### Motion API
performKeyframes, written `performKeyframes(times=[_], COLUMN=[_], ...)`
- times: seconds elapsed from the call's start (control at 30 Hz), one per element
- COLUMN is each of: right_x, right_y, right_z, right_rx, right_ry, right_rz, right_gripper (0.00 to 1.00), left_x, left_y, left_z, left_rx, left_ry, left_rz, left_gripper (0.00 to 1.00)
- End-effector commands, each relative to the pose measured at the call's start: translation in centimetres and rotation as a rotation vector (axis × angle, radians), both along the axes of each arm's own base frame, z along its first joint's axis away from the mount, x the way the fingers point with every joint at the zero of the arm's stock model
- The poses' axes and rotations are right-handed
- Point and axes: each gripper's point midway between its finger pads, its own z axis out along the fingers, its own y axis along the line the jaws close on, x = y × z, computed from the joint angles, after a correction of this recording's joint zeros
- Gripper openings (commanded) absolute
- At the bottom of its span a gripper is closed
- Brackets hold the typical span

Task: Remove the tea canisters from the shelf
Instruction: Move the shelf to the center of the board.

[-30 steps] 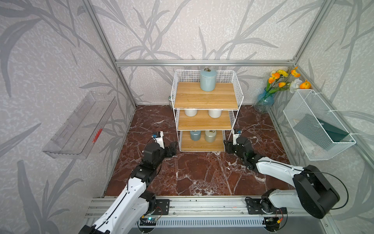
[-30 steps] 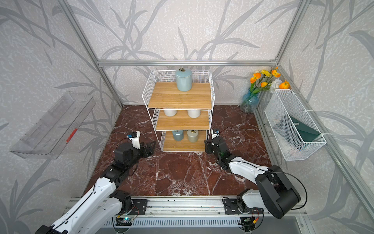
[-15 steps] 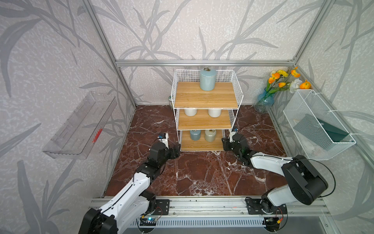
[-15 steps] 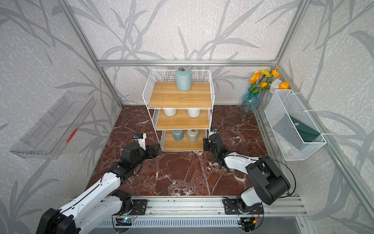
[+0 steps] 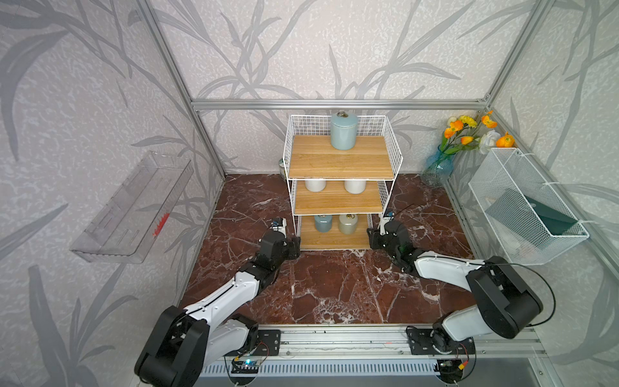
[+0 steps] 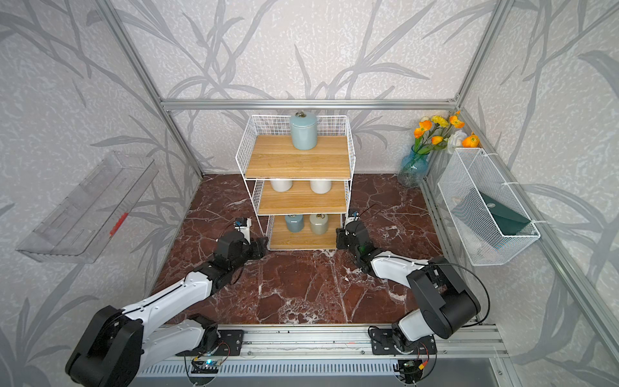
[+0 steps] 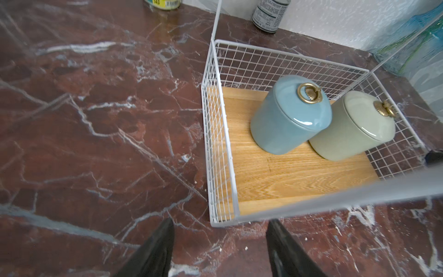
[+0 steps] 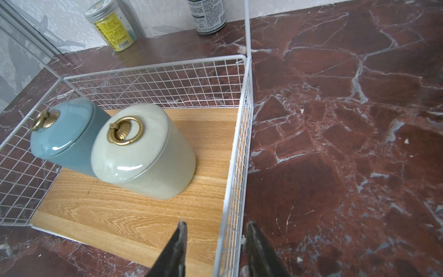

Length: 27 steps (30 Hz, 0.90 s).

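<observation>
The shelf (image 5: pixel 338 160) stands at the back of the marble floor. A blue-grey tea canister (image 5: pixel 343 132) is on its top board. Two off-white ones (image 5: pixel 315 184) (image 5: pixel 355 186) are on the middle board. A blue-grey one (image 7: pixel 287 117) and a beige one (image 8: pixel 143 153) stand side by side on the bottom board. My left gripper (image 7: pixel 220 230) is open, just short of the bottom tier's front left corner. My right gripper (image 8: pixel 217 230) is at the front right corner, its jaws part open around the wire side panel (image 8: pixel 237 156).
A blue glass vase of flowers (image 5: pixel 438 167) stands at the back right. A white mesh basket (image 5: pixel 526 207) hangs on the right wall and a clear tray (image 5: pixel 134 207) on the left wall. A yellow-labelled tin (image 8: pixel 112 24) and a dark-labelled tin (image 8: pixel 208 16) stand behind the shelf.
Both arms have reached forward to the shelf's front corners. The right jaws have narrowed around the side panel. The left jaws have narrowed but stay apart.
</observation>
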Motion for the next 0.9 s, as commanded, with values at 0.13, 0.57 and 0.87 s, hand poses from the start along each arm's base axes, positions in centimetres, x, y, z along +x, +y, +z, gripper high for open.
performKeyframes(times=[0.13, 0.57, 0.87], right_x=[1.4, 2.8, 5.1], right_y=[0.0, -0.8, -1.9], right_z=[2.7, 3.6, 4.4], right_rx=[0.024, 0.014, 0.007], right_ry=[-0.071, -0.085, -0.105], right_rz=[-0.019, -0.024, -0.026], right_gripper=[0.41, 0.27, 0.26], left_x=[3.2, 5.2, 7.3], left_y=[-2.8, -4.9, -7.5], left_z=[1.0, 0.1, 0.0], left_rx=[-0.018, -0.035, -0.069], left_ry=[-0.027, -0.017, -0.012], left_rz=[-0.077, -0.114, -0.158], left_gripper=[0.39, 0.2, 0.14])
